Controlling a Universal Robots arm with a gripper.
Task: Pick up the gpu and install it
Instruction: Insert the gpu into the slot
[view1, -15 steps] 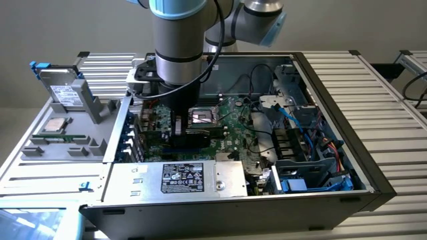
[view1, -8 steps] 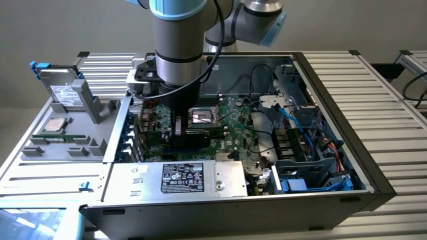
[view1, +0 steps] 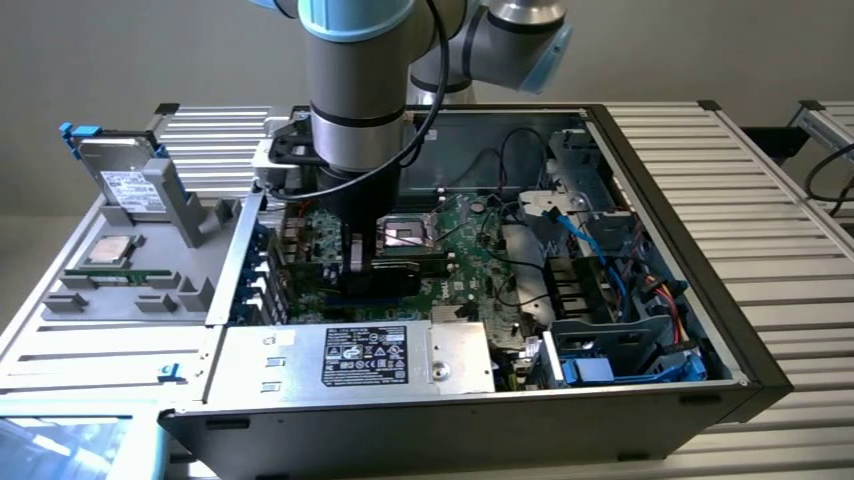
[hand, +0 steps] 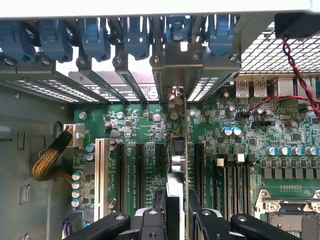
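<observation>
Exterior view, from its left to its right: a grey holder tray stood beside the case, carrying a grey drive upright and a processor chip lying flat. The open computer case came next, with the power supply along its near edge and blue cables toward the view's right.

The graphics card was seen edge-on in the wrist view, standing upright over the motherboard. Its silver bracket sat up among the rear slot covers, under the blue latches. The gripper had its jaws clamped on the card's near end.

Judgement on the step: seating the card. To do it well, the card edge should stay parallel to the long black slot region and the bracket tab aligned with its opening; press straight down, no tilt. Whether the card was fully seated could not be told.

Arm pose: the arm hung vertically over the case, wrist pointing straight down, gripper low inside near the board.
</observation>
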